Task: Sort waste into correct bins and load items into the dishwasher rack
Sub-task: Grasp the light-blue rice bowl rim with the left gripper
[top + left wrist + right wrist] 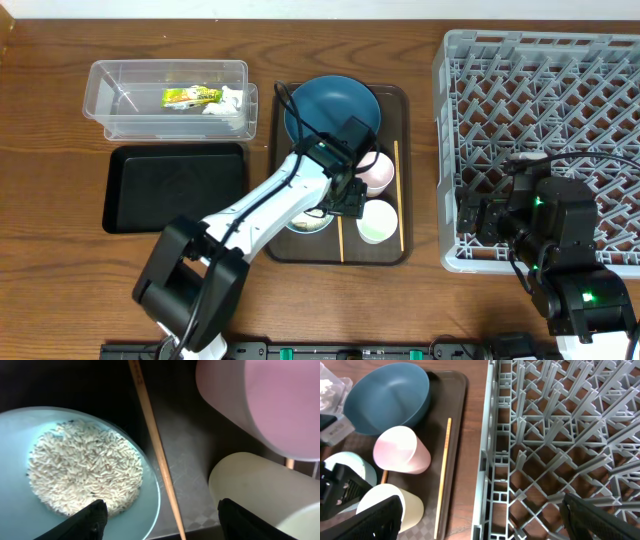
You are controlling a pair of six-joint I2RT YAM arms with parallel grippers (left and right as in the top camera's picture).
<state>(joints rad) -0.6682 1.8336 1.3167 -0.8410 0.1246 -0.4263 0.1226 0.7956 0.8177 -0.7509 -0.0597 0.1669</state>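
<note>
Overhead, the crumpled tissue [228,100] and snack wrapper [190,96] already lie in the clear tub [130,75], while the black tray [175,185] beside it holds nothing. The left hand [160,520] hangs low over the brown serving tray [403,95], fingers spread on either side of one chopstick [152,435]. The light-blue bowl [15,430] of rice [85,470] lies to one side and the pink cup [270,400] and pale-green cup [260,490] to the other.

The step looks like a chopstick pickup. Next, the hand must lower, pinch the thin stick without nudging the bowl, and carry it to the dishwasher rack [540,80]. The right hand [485,520] waits spread and empty over the rack's near wall. The dark-blue dish [330,105] sits at the tray's far end.
</note>
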